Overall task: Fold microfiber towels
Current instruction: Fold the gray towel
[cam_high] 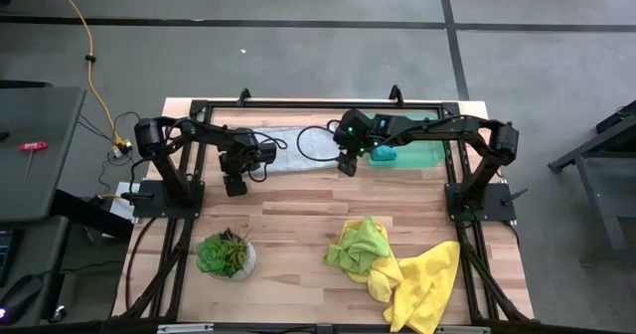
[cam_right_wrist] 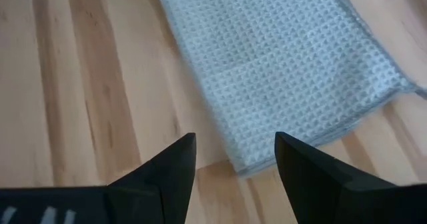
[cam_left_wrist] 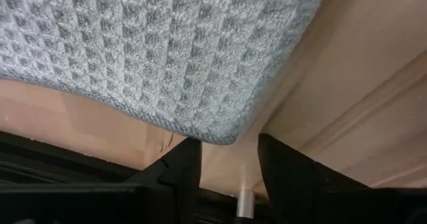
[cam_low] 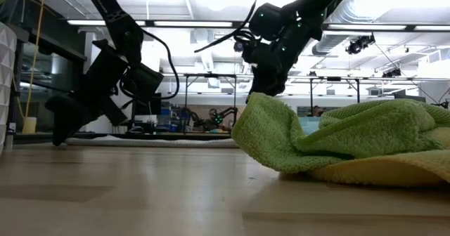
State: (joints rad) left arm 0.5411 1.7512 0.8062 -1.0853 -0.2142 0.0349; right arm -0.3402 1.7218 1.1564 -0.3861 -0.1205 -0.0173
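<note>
A pale grey-white waffle towel (cam_high: 298, 145) lies flat on the table's far half, between my two grippers. My left gripper (cam_left_wrist: 229, 164) is low at the towel's left end and open. The towel's rounded corner (cam_left_wrist: 220, 132) lies just beyond its fingertips, apart from them. My right gripper (cam_right_wrist: 233, 159) hangs open above the towel's right end, whose layered corner (cam_right_wrist: 248, 165) shows below the gap. A lime green towel (cam_high: 360, 247) and a yellow towel (cam_high: 422, 284) lie crumpled at the near right, the green one partly on the yellow. A teal towel (cam_high: 384, 155) rests on the green tray (cam_high: 427, 155).
A small potted plant (cam_high: 227, 254) stands at the near left. The green tray sits at the far right, just right of my right gripper (cam_high: 348, 165). Bare wood (cam_high: 298, 215) shows across the table's middle. Black frame rails run along the table's edges.
</note>
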